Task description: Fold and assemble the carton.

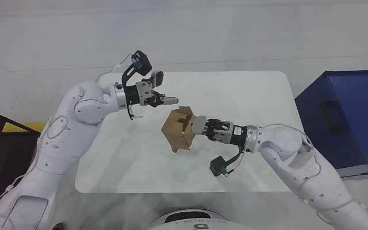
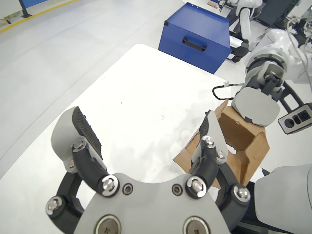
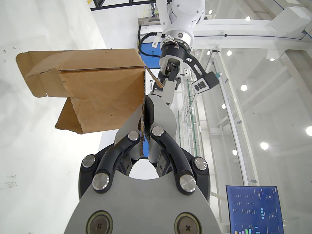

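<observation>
right claw (image 1: 198,125): clamped on the edge of one carton wall
left claw (image 1: 170,100): fingers apart, holding nothing, just beside the carton
carton (image 1: 179,129): mid-counter (image 1: 253,98), partly opened, flaps loose, between both claws
blue cabinet (image 1: 336,115): beside the counter, right arm's side

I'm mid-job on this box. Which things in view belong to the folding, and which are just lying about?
Part of the job:
- carton, half-formed, flaps loose
- right gripper, shut on one carton wall
- left gripper, open, close by the carton

Just there:
- blue cabinet with a handle, beside the table
- table, work surface only
</observation>
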You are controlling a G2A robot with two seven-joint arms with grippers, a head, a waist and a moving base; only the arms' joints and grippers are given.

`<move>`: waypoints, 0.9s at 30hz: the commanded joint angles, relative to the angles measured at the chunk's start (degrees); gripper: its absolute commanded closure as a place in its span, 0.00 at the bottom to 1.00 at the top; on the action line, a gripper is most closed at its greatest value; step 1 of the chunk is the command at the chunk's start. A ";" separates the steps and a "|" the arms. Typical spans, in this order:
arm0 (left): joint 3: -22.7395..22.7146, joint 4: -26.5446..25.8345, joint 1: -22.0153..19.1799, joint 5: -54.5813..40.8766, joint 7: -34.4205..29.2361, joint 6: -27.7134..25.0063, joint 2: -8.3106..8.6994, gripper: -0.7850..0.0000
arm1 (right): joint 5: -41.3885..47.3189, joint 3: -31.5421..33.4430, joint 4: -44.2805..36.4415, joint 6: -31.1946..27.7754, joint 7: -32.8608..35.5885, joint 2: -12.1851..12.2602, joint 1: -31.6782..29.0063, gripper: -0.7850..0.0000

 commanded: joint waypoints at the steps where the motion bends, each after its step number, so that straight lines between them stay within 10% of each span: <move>1: 2.07 0.67 -1.45 0.06 -0.39 0.07 -0.57 0.00 | -0.07 -0.01 -0.02 -0.14 -0.04 -0.04 0.04 1.00; 27: 10.01 4.21 -6.89 -4.20 -8.39 -2.22 -2.84 0.00 | 0.38 2.30 -0.14 1.41 -0.61 -0.27 -1.02 1.00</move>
